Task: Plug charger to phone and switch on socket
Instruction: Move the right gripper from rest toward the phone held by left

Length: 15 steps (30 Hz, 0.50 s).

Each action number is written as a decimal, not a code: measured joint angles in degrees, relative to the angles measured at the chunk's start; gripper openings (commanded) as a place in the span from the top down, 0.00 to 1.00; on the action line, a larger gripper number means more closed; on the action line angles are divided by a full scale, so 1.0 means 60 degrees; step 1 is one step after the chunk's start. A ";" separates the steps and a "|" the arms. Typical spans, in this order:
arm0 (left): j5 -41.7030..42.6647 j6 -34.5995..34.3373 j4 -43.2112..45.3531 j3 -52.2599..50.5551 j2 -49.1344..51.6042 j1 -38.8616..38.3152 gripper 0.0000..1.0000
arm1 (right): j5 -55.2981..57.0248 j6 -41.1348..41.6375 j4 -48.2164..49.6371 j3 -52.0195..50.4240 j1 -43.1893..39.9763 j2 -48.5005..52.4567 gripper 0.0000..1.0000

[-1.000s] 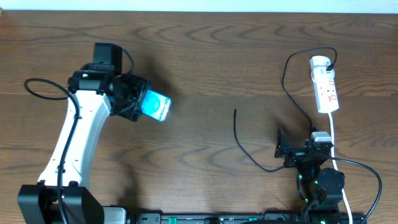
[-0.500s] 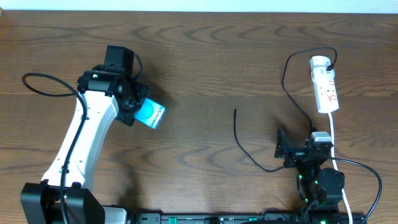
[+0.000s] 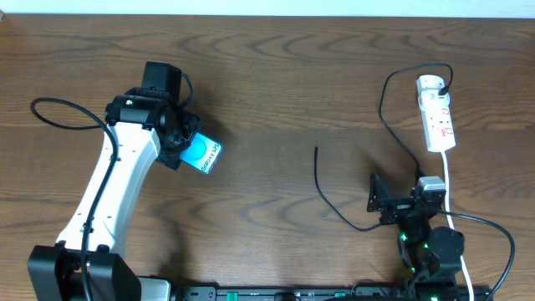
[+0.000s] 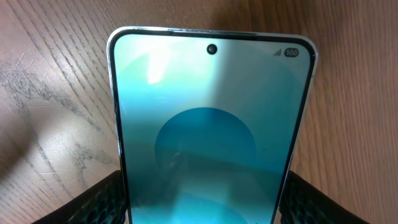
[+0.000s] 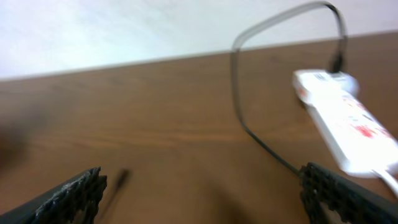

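The phone (image 3: 205, 155), its cyan screen up, is held tilted above the table's left side. My left gripper (image 3: 182, 144) is shut on its lower end. In the left wrist view the phone (image 4: 211, 124) fills the frame, with a black finger pressed on each side edge of it (image 4: 202, 208). The charger's thin black cable ends in a free plug tip (image 3: 316, 150) at mid-table and curves back to the socket (image 3: 437, 113), a white power strip at the far right. My right gripper (image 3: 378, 194) is open and empty, low over the table right of the tip. Its view shows the tip (image 5: 122, 177), the blurred socket (image 5: 345, 127) and the wide-apart fingers (image 5: 208, 199).
The strip's thick white cord (image 3: 449, 180) runs down past my right arm. A thicker black robot cable (image 3: 58, 125) loops at the far left, and another (image 3: 497, 230) loops by the right arm base. A white wall edge (image 5: 124, 31) lies beyond the table.
My left gripper has turned and shifted slightly, carrying the phone a little left and toward the front, more tilted. The right arm has barely moved.
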 measured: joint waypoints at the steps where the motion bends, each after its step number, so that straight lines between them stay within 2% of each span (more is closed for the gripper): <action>1: 0.0000 0.0015 -0.0004 0.0000 0.0000 0.0000 0.93 | -0.0233 0.0073 0.0120 0.0007 0.0000 0.0000 0.01; 7: 0.0000 0.0142 0.0000 -0.0004 0.0000 0.0000 0.93 | -0.1045 0.0109 -0.1024 0.1045 0.0000 0.0208 0.01; 11: 0.0000 0.0168 0.0036 -0.0033 0.0000 0.0000 0.93 | -0.1220 -0.0448 -0.2171 0.3209 0.0000 0.1228 0.01; 15: 0.0007 0.0168 0.0036 -0.0062 0.0000 0.0000 0.93 | -0.1362 -0.0925 -0.3967 0.5869 0.0000 0.3217 0.01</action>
